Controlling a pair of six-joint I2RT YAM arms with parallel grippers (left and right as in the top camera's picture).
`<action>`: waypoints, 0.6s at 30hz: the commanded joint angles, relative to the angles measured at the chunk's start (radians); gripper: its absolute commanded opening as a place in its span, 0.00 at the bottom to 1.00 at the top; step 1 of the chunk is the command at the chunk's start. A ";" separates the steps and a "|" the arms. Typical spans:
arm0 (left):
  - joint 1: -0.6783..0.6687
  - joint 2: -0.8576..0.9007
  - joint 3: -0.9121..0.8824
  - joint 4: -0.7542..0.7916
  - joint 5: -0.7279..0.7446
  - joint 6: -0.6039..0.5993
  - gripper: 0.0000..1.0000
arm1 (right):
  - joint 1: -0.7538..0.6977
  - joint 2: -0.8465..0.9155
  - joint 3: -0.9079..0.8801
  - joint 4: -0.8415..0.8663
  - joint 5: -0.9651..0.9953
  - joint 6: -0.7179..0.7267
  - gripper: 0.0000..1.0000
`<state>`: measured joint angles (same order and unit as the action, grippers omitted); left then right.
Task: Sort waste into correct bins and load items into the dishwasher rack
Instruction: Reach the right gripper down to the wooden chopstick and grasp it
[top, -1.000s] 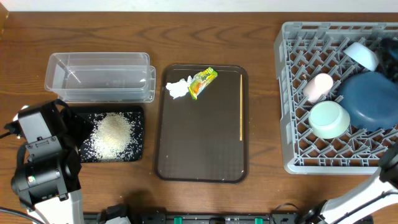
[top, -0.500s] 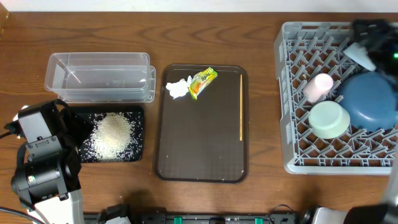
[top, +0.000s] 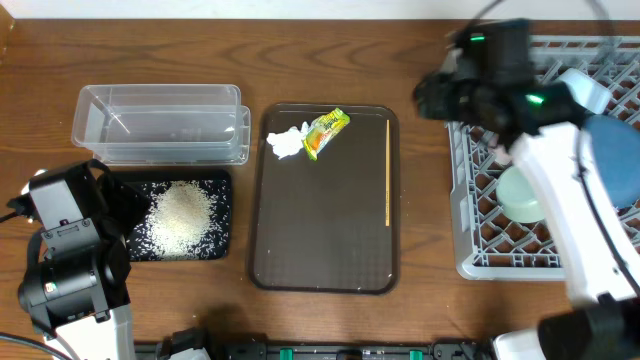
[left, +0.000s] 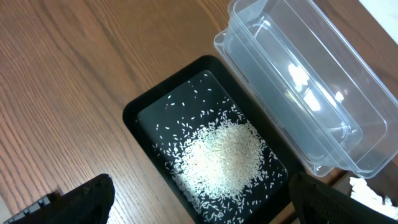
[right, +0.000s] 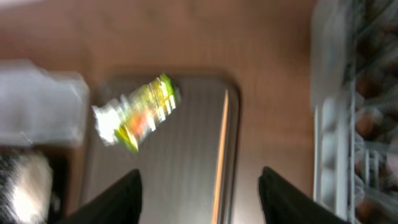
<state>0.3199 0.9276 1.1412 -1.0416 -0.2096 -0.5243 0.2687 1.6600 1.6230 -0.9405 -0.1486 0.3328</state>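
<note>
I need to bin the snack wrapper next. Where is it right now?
Overhead, the snack wrapper lies at the top middle of the brown tray, right beside the crumpled tissue on its left.

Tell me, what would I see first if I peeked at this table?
Probably the big white right arm stretched over the left edge of the grey dishwasher rack on the right. Next, the bright yellow-green wrapper at the top of the brown tray in the middle, and the pile of white rice in the black tray at lower left.
</note>
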 joint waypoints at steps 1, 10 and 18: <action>0.006 0.001 0.008 -0.001 -0.008 -0.001 0.92 | 0.069 0.103 0.078 -0.095 0.095 -0.035 0.64; 0.006 0.006 0.008 -0.002 -0.008 -0.001 0.93 | 0.224 0.235 0.091 -0.169 0.029 -0.008 0.94; 0.006 0.006 0.008 -0.002 -0.008 -0.001 0.92 | 0.356 0.238 0.080 -0.100 0.201 0.044 0.99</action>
<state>0.3199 0.9318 1.1412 -1.0412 -0.2096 -0.5243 0.6048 1.9018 1.6924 -1.0420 -0.0727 0.3328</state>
